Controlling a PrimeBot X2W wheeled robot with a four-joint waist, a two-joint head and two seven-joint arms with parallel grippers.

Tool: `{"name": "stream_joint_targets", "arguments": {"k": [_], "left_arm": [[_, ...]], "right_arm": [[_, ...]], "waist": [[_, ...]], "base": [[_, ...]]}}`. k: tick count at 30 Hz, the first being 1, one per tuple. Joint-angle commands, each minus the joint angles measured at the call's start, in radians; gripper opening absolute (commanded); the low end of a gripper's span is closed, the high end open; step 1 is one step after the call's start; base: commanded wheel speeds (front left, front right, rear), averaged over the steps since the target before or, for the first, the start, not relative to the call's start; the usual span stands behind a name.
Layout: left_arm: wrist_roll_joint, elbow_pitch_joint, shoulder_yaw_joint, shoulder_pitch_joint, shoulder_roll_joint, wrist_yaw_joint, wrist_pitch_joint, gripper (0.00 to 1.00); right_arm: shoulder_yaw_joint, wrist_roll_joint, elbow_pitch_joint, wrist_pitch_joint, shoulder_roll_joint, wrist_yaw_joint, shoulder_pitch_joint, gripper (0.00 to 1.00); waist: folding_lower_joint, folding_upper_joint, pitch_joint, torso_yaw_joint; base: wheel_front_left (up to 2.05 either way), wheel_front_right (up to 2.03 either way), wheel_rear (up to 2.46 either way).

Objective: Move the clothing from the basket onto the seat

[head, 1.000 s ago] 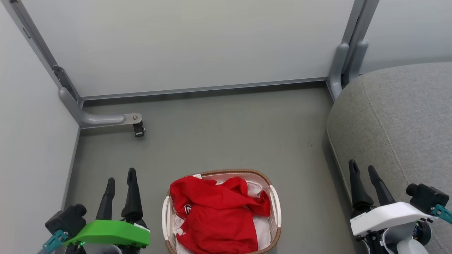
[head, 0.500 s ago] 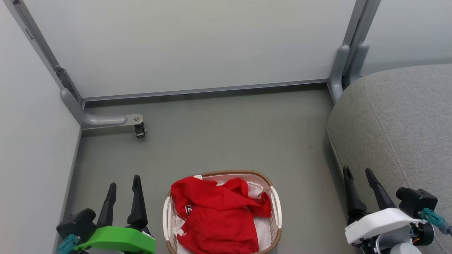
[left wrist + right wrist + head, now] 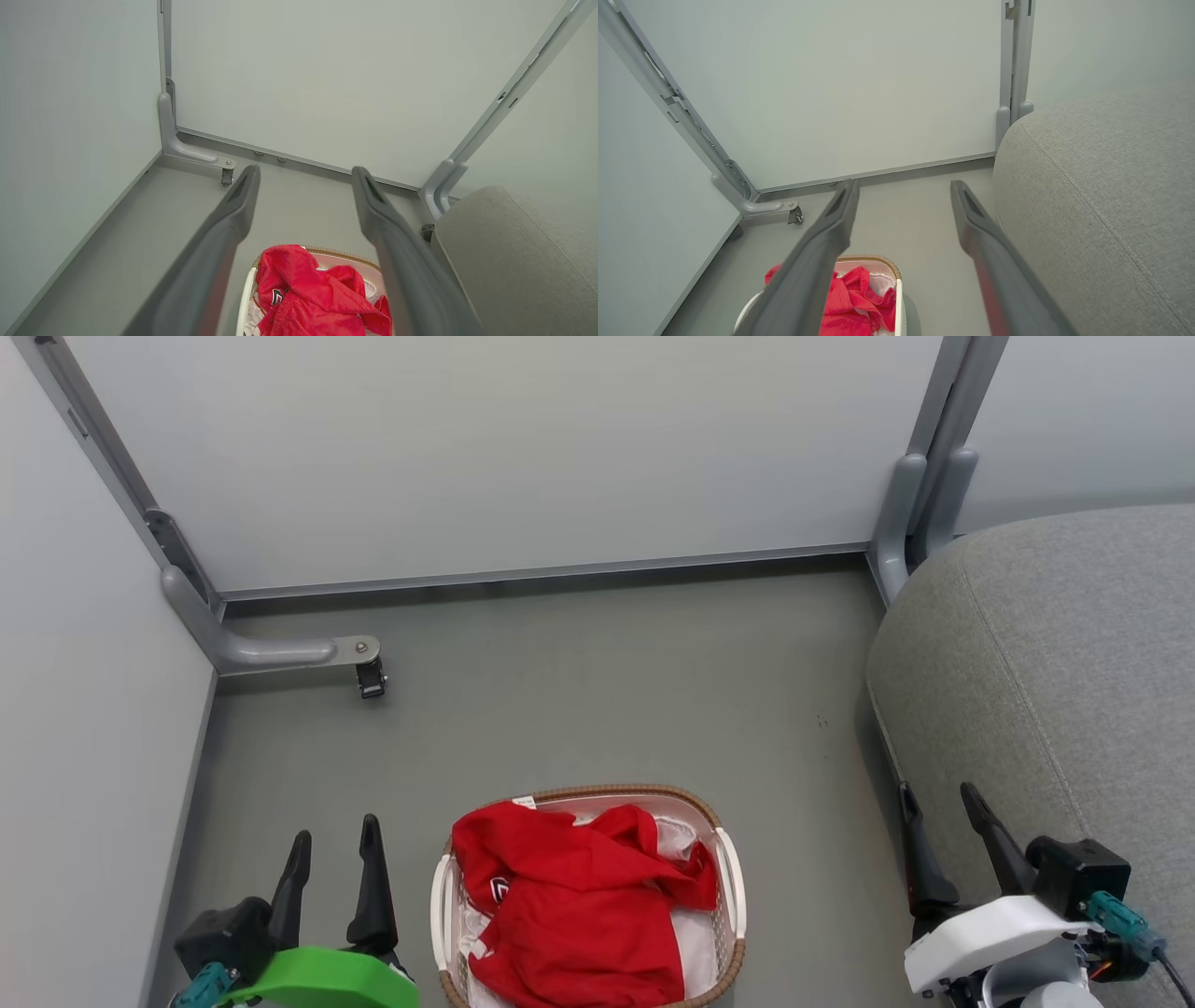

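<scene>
- On the floor (image 3: 579, 681), low centre of the head view: basket (image 3: 731, 887), clothing (image 3: 569, 905) heaped inside, red with white trim, one dark-and-white mark showing.
- Right of the basket, apart from it: seat (image 3: 1055, 663), grey fabric.
- left gripper (image 3: 335, 833) just left of the basket, jaws apart, empty.
- right gripper (image 3: 935, 793) at the seat's front edge, jaws apart, empty.

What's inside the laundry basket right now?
Crumpled red clothing with a black-and-white mark lies heaped in the basket, over some white fabric at its edges. Whatever lies beneath the red pile, and the basket's floor, is covered.
</scene>
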Motion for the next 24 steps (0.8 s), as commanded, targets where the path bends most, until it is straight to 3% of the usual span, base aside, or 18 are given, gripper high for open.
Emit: {"name": "stream_joint_targets", "arguments": {"k": [1, 24], "left_arm": [[0.022, 0.004, -0.003, 0.004, 0.007, -0.003, -0.010, 1.00], [0.144, 0.065, -0.022, 0.004, 0.008, 0.006, -0.055, 1.00]], "right_arm": [[0.002, -0.027, 0.000, -0.013, -0.006, 0.000, 0.002, 1.00], [0.013, -0.191, 0.018, -0.054, -0.008, 0.000, 0.008, 1.00]], "waist": [[0.0000, -0.0001, 0.000, 0.000], [0.0000, -0.0001, 0.005, 0.005]], "base": [[0.00, 0.00, 0.00], [0.00, 0.00, 0.00]]}}
